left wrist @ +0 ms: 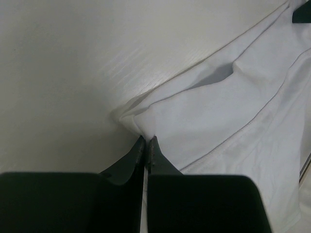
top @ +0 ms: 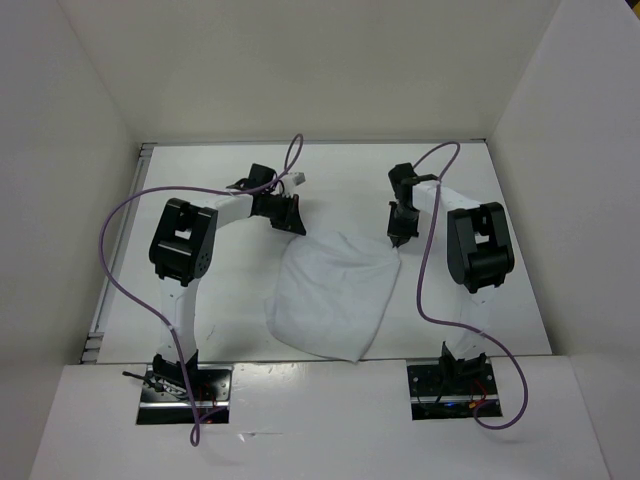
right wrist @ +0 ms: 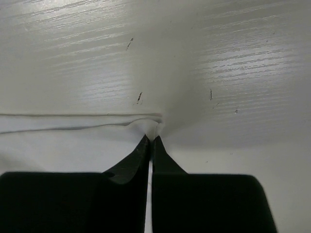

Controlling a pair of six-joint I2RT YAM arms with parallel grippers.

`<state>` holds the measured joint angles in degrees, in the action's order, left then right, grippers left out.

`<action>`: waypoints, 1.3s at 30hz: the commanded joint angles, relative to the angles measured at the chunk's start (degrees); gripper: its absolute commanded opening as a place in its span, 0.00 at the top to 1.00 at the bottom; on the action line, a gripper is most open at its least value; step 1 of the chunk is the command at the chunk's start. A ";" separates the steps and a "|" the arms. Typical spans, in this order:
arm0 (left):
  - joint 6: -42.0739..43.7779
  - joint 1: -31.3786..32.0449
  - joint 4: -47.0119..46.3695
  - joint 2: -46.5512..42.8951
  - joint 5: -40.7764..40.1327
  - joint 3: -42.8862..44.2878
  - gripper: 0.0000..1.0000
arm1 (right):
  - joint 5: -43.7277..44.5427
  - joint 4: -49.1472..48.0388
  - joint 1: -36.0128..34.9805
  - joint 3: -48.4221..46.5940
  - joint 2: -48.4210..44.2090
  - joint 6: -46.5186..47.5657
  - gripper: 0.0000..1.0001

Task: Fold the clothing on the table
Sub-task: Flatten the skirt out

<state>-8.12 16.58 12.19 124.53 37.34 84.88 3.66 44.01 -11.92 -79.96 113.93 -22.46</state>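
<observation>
1. The clothing [top: 333, 293] is laid centrally on the table [top: 350, 180].
2. The left gripper [left wrist: 147, 141] is clamped tight on its 11 o'clock corner.
3. The right gripper [right wrist: 151, 140] is pinched closed — seemingly on the 1 o'clock corner.

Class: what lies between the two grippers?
The clothing, in the top view: its far edge runs from the left gripper to the right gripper, each pinching a corner.
</observation>
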 commanded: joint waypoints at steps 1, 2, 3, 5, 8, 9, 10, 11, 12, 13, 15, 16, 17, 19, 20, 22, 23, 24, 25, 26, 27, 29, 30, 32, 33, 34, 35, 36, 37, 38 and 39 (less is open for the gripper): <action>-2.33 -1.72 0.56 2.03 -2.54 1.43 1.00 | 3.89 -2.08 2.25 1.04 -1.08 0.49 1.00; -3.38 -3.55 -0.05 1.34 -2.54 0.64 1.00 | 4.51 -2.09 3.04 1.04 -1.08 0.49 1.00; -6.18 -4.53 -1.10 0.63 -2.54 -0.32 1.00 | 5.73 -2.09 4.00 0.52 -1.08 -0.12 1.00; -9.27 -6.64 -4.53 -1.83 -2.54 -3.83 1.00 | 5.74 -2.09 7.17 0.51 -1.08 -0.75 1.00; -11.22 -8.84 -5.42 -3.07 -2.54 -5.34 1.00 | 3.55 -2.78 9.29 0.51 -1.61 -1.27 1.00; -11.22 -8.84 -3.85 -3.07 -3.32 -4.73 1.00 | 1.72 -3.31 9.29 0.51 -1.61 -1.27 1.00; -10.69 -8.84 -3.84 -2.46 -2.55 -4.73 1.00 | 0.13 -3.32 9.29 0.51 -1.61 -1.27 1.00; -10.69 -8.84 -3.84 -2.45 -1.49 -4.20 1.00 | -1.19 -3.32 9.29 -0.10 -1.61 -0.66 1.00; -10.69 -8.84 -3.84 -1.93 0.69 -4.20 1.00 | -2.07 -3.84 8.68 -0.10 -1.08 -0.66 1.00; -11.21 -8.84 -4.53 -1.92 1.84 -3.68 1.00 | -2.86 -3.84 7.63 -0.89 -1.08 -0.14 1.00; -11.74 -8.32 -4.54 -1.40 4.22 -1.84 1.00 | -3.57 -3.84 6.22 -2.73 -1.60 -0.13 1.00; -11.74 -8.32 -4.54 -1.40 4.93 -0.78 1.00 | -4.36 -3.84 5.51 -3.61 -1.61 0.65 1.00; -12.79 -8.32 -4.54 -1.40 5.45 0.71 1.00 | -4.89 -3.23 4.46 -6.23 -1.61 0.66 1.00; -13.67 -8.32 -4.54 0.18 7.48 7.96 1.00 | -5.41 -2.62 3.84 -12.02 -0.39 1.18 1.00; -14.63 -8.32 -2.80 1.93 7.48 11.76 1.00 | -5.42 -1.13 3.84 -14.75 0.41 1.19 1.00; -15.34 -8.32 -0.25 4.13 9.23 20.98 1.00 | -4.90 0.72 3.31 -24.91 2.77 1.88 1.00; -15.87 -8.32 3.16 6.67 9.24 32.42 1.00 | -3.50 1.77 3.31 -28.72 3.57 1.89 1.00; -15.87 -8.32 5.20 8.08 9.24 38.98 1.00 | -2.53 4.22 3.31 -32.76 4.28 2.59 1.00; -15.87 -8.32 7.39 9.49 9.76 45.83 1.00 | -2.00 5.72 3.31 -41.94 4.98 2.59 1.00; -16.48 -8.32 9.68 13.24 9.77 53.47 1.00 | -1.99 7.56 3.31 -46.99 6.99 3.12 1.00; -18.75 -8.32 12.05 14.07 10.46 61.55 1.00 | -1.30 9.58 3.31 -52.43 8.14 3.64 1.00; -24.46 -10.59 1.93 8.40 12.13 59.28 1.00 | -1.29 17.22 3.31 -71.58 12.95 4.26 1.00; -24.14 -10.60 3.27 8.36 12.14 60.30 1.00 | -1.29 19.95 3.31 -78.17 14.03 4.26 1.00; -20.90 -10.60 9.14 6.27 11.36 65.32 1.00 | -3.74 18.48 3.31 -79.47 11.07 3.74 1.00; -18.45 -10.60 9.87 5.03 11.35 63.84 1.00 | -3.75 18.48 2.79 -79.47 10.44 4.35 1.00; -17.29 -10.60 11.09 3.98 11.35 62.70 1.00 | -2.97 19.09 2.78 -77.90 9.91 4.35 1.00; -16.15 -10.60 14.06 3.36 10.74 60.86 1.00 | -2.96 19.62 2.78 -76.58 9.39 4.35 1.00; -16.14 -10.60 14.70 2.39 10.73 58.49 1.00 | -2.35 20.23 2.78 -73.09 8.69 4.35 1.00; -16.66 -11.12 14.71 1.51 10.12 55.34 1.00 | -2.34 20.24 2.78 -70.44 8.07 4.35 1.00; -16.67 -11.13 14.71 -0.23 10.12 52.09 1.00 | -2.34 20.24 2.78 -67.72 7.28 4.35 1.00; -16.67 -11.65 15.41 -1.21 9.34 48.75 1.00 | -2.34 20.24 2.78 -64.91 5.36 4.35 1.00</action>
<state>-25.91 5.61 22.00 124.86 46.78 140.53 0.21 58.06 -8.80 -151.48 119.90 -19.38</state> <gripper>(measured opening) 0.015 0.009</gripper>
